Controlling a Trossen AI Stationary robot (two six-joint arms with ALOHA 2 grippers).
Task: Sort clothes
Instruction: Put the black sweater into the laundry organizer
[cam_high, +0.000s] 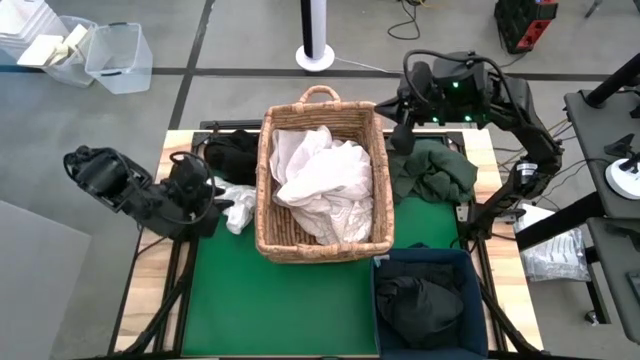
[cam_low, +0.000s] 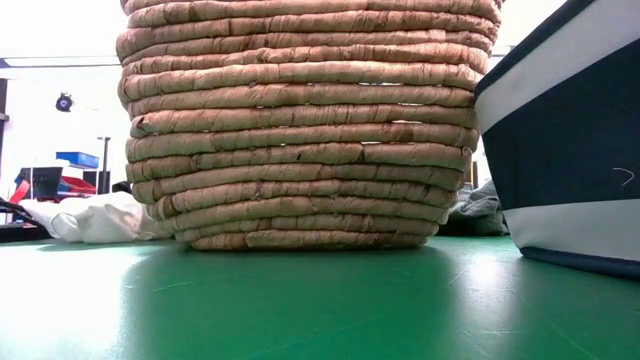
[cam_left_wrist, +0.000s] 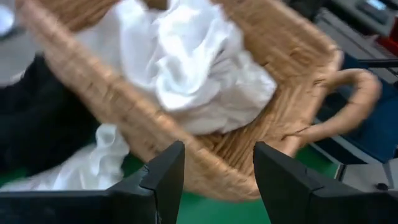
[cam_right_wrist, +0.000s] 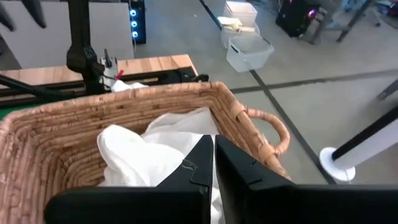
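A tan wicker basket (cam_high: 322, 232) stands mid-table and holds crumpled white clothes (cam_high: 325, 178). They also show in the left wrist view (cam_left_wrist: 186, 68) and the right wrist view (cam_right_wrist: 140, 155). A white garment (cam_high: 238, 208) lies on the table against the basket's left wall, and a black garment (cam_high: 232, 155) lies beyond it. A dark green garment (cam_high: 432, 170) lies right of the basket. My left gripper (cam_high: 218, 203) hovers open beside the loose white garment (cam_left_wrist: 81, 171). My right gripper (cam_high: 400, 128) is shut and empty by the basket's far right corner (cam_right_wrist: 214, 165).
A dark blue square bin (cam_high: 428, 298) at the table's near right corner holds a black garment (cam_high: 415, 300). In the low view the basket (cam_low: 300, 120) and the bin (cam_low: 565, 150) fill the middle and right. The green mat (cam_high: 280, 305) is bare in front of the basket.
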